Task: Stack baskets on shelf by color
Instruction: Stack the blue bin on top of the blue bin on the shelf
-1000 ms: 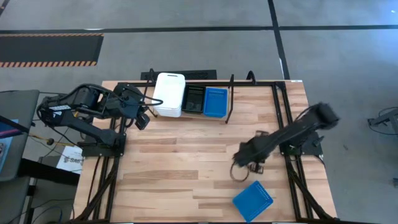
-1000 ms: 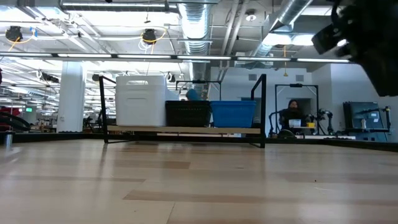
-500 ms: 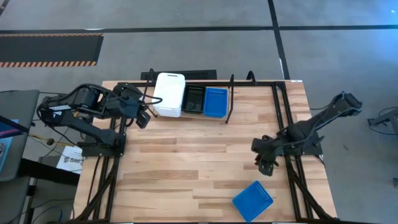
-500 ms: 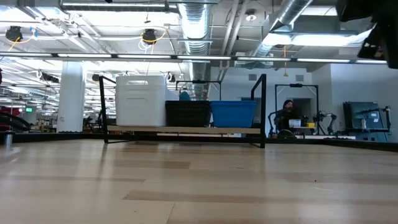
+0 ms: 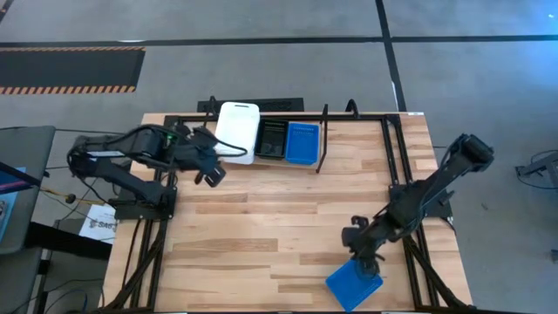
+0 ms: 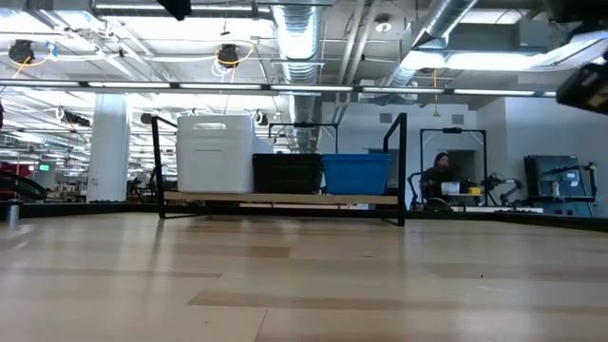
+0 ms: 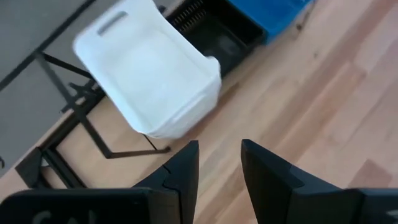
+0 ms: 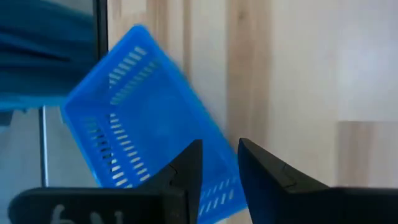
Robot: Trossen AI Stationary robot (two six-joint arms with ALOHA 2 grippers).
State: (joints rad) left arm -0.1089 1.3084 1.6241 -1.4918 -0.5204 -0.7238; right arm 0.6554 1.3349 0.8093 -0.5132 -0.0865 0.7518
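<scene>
Inspector: Progress?
Clerk: Nearly complete, in my judgement. The shelf at twelve o'clock holds a white stack, a black basket and a blue basket, side by side.
Inspector: Outstanding?
Clerk: One loose blue basket, empty, at five o'clock. The right gripper hangs over its edge, fingers slightly parted, holding nothing.
Inspector: The other?
Clerk: The left gripper is beside the white stack, likewise parted and empty.
</scene>
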